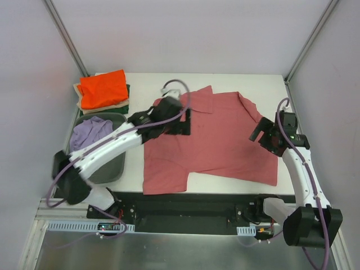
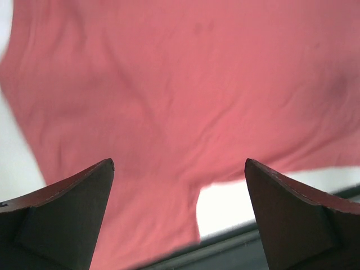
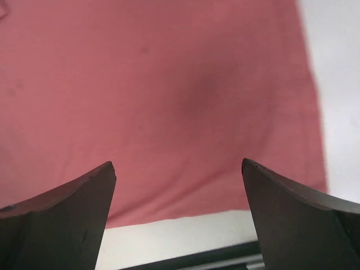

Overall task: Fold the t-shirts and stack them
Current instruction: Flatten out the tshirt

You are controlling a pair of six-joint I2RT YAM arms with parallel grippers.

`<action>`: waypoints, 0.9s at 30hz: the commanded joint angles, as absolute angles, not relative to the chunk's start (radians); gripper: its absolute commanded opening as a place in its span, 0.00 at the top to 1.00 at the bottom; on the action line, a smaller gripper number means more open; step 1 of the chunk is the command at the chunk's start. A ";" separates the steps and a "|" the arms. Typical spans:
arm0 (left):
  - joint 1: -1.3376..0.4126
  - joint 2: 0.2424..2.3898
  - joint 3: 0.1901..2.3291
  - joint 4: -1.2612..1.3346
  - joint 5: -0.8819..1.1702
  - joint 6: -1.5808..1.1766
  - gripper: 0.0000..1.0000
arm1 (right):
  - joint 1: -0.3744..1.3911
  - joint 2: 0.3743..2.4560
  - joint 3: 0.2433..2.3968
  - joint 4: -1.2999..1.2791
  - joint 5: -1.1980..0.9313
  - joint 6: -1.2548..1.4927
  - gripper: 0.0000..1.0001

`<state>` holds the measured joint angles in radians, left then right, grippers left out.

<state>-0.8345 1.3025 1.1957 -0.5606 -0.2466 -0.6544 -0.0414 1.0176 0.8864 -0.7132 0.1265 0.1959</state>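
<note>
Spreading over most of the smooth white table (image 1: 152, 84), the rose shirt (image 1: 219, 140) lies flat and lightly creased (its near-left corner juts out as a squarish flap). Left of it we see a grey plastic bin (image 1: 112, 169) holding a crumpled lavender shirt (image 1: 90, 132). Beyond the bin sits a folded stack: orange shirt (image 1: 102, 89) on top, with edges of a beige shirt (image 1: 77, 93) and a green shirt (image 1: 127, 93) below. The left gripper (image 2: 179, 162) and right gripper (image 3: 178, 163) hover over rose cloth, dark wedge-shaped jaws spread wide, gripping nothing.
</note>
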 commanded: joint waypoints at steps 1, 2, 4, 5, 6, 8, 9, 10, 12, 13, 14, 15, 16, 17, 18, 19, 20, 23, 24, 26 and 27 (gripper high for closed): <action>-0.795 1.674 1.562 -0.460 -0.253 -0.223 0.01 | -0.026 1.103 0.861 -0.511 -0.201 0.164 0.04; -0.781 1.769 1.644 -0.460 -0.235 -0.163 0.01 | -0.026 1.120 0.845 -0.485 -0.222 0.164 0.04; -0.747 1.930 1.796 -0.459 -0.148 -0.016 0.01 | -0.026 1.161 0.827 -0.474 -0.218 0.161 0.04; -0.729 2.000 1.874 -0.459 -0.128 0.070 0.01 | -0.026 1.186 0.825 -0.476 -0.209 0.164 0.04; -0.720 2.087 1.935 -0.459 -0.106 0.148 0.01 | -0.026 1.209 0.828 -0.477 -0.212 0.160 0.04; -0.709 2.178 2.012 -0.437 -0.091 0.294 0.01 | -0.026 1.256 0.836 -0.480 -0.230 0.156 0.04; -0.704 2.219 2.034 -0.420 -0.069 0.375 0.01 | -0.026 1.273 0.836 -0.477 -0.244 0.160 0.04; -0.700 2.255 2.057 -0.411 -0.058 0.432 0.01 | -0.026 1.290 0.830 -0.463 -0.259 0.160 0.04; -0.686 2.313 2.101 -0.403 -0.054 0.526 0.03 | -0.026 1.321 0.827 -0.457 -0.284 0.161 0.04; -0.678 2.331 2.117 -0.402 -0.051 0.560 0.05 | -0.026 1.331 0.827 -0.457 -0.291 0.160 0.04; -0.669 2.353 2.124 -0.396 -0.060 0.590 0.08 | -0.025 1.339 0.825 -0.456 -0.293 0.158 0.04; -0.660 2.370 2.135 -0.384 -0.070 0.603 0.09 | -0.025 1.341 0.822 -0.453 -0.291 0.161 0.04; -0.649 2.384 2.149 -0.380 -0.078 0.617 0.10 | -0.025 1.339 0.819 -0.446 -0.291 0.161 0.04; -0.641 2.399 2.158 -0.374 -0.081 0.629 0.10 | -0.025 1.338 0.818 -0.445 -0.290 0.163 0.04; -0.635 2.411 2.166 -0.371 -0.078 0.640 0.11 | -0.023 1.335 0.818 -0.443 -0.288 0.163 0.04; -0.631 2.419 2.166 -0.368 -0.077 0.653 0.11 | -0.023 1.335 0.816 -0.443 -0.285 0.161 0.04; -0.629 2.428 2.161 -0.362 -0.078 0.669 0.13 | -0.025 1.332 0.816 -0.443 -0.282 0.160 0.04; -0.624 2.450 2.157 -0.324 -0.100 0.707 0.19 | -0.021 1.331 0.812 -0.443 -0.273 0.160 0.04; -0.620 2.456 2.157 -0.310 -0.100 0.709 0.21 | -0.020 1.333 0.811 -0.442 -0.270 0.160 0.04; -0.611 2.459 2.158 -0.290 -0.089 0.710 0.25 | -0.020 1.342 0.811 -0.443 -0.265 0.160 0.04; -0.607 2.464 2.158 -0.278 -0.090 0.716 0.27 | -0.018 1.345 0.815 -0.443 -0.267 0.160 0.04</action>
<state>-0.6254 2.4489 2.1204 -0.3470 -0.0887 0.6479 -0.0257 1.3437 0.8185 -0.4572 -0.2638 0.1711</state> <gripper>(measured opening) 0.769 0.960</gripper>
